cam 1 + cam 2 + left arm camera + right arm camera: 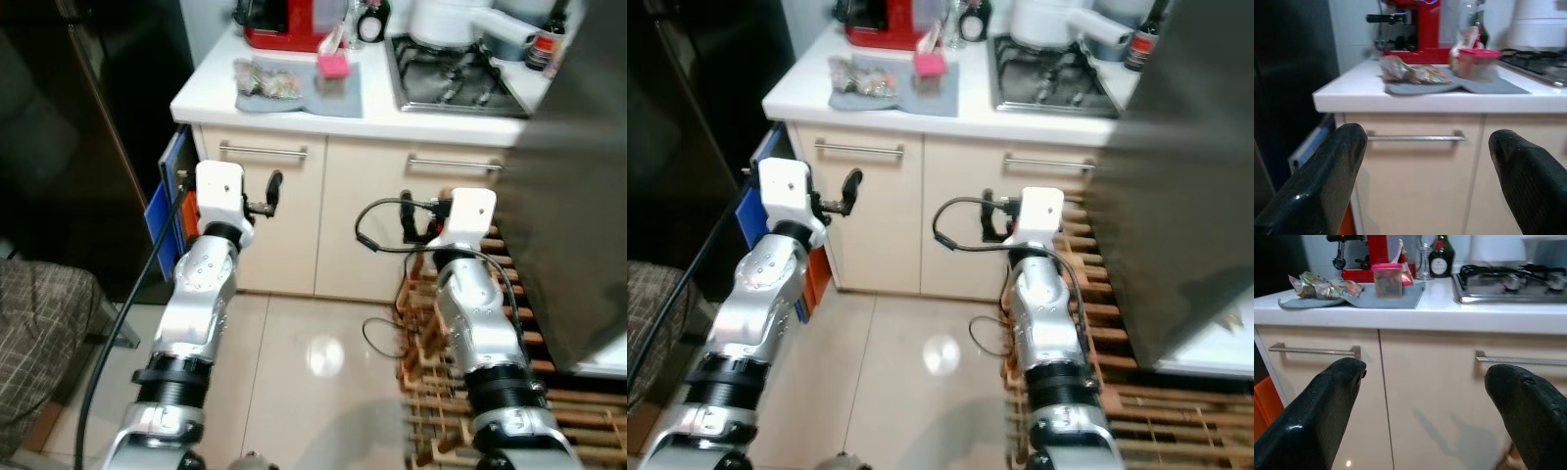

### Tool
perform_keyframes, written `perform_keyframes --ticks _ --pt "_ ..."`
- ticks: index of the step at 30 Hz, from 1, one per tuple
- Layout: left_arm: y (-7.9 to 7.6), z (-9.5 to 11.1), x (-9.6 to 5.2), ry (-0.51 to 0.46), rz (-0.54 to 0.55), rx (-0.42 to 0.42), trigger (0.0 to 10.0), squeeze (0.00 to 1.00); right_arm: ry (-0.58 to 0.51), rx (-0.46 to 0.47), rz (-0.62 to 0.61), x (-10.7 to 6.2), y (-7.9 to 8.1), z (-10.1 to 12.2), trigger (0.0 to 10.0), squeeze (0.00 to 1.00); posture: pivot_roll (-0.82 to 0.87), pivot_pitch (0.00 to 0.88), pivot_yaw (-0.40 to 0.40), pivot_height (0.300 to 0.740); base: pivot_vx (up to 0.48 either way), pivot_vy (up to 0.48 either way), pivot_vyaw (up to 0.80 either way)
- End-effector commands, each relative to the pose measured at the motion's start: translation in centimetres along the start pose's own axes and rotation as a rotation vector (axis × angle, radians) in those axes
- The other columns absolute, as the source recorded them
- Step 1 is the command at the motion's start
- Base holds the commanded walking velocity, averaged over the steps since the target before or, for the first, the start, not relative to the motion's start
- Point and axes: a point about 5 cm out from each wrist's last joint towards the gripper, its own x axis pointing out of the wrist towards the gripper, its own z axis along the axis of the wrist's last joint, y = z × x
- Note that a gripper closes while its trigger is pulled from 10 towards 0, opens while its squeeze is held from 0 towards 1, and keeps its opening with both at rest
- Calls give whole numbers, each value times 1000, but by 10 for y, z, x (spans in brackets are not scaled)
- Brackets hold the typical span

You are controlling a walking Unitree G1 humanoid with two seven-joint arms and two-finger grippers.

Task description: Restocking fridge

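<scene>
both silver arms reach forward from the bottom of the head view, raised in front of a cream cabinet. left claw (pixel 1425 181) is held with its black fingers (pixel 1317 186) spread wide and nothing between them, facing the left cabinet door and its metal handle (pixel 1415 138). right claw (pixel 1422 416) is likewise wide apart and holds nothing, pointed at the seam between the two cabinet doors.

on the white desk (pixel 284 116) above the cabinet lies a grey mat (pixel 328 93). a crinkled food packet (pixel 265 78) rests on the left part of the mat, and a small clear container with a pink lid (pixel 333 67) stands on it just to the right. behind them sits a red coffee machine (pixel 284 24), with a dark bottle (pixel 1440 259) and a glass beside it. a gas hob (pixel 451 83) takes up the right part of the desk, carrying a white pot (pixel 446 22).

a dark fridge door (pixel 578 196) stands at the right edge, close to the right arm. a wooden slatted rack (pixel 578 416) lies on the tiled floor under that arm. a blue panel (pixel 162 211) leans at the cabinet's left end.
</scene>
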Motion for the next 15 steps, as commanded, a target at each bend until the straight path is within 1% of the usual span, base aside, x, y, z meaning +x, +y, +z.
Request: perform_keyframes --ticks 1,10,12,15 --pt "-12 7 3 -28 -29 -1 10000 0 -17 -1 -32 1 -12 4 10000 0 10 0 1 740 469 0 0" --pt "-11 8 4 -33 -22 -5 10000 0 -36 6 -8 7 -7 11 10000 0 7 0 7 740 465 0 0" --pt "-11 8 4 -33 -21 -5 10000 0 -45 6 2 9 -4 14 10000 0 5 0 9 740 461 0 0" --pt "-12 10 5 -41 -24 2 10000 0 -82 -1 33 14 3 25 10000 0 4 0 9 740 461 0 0"
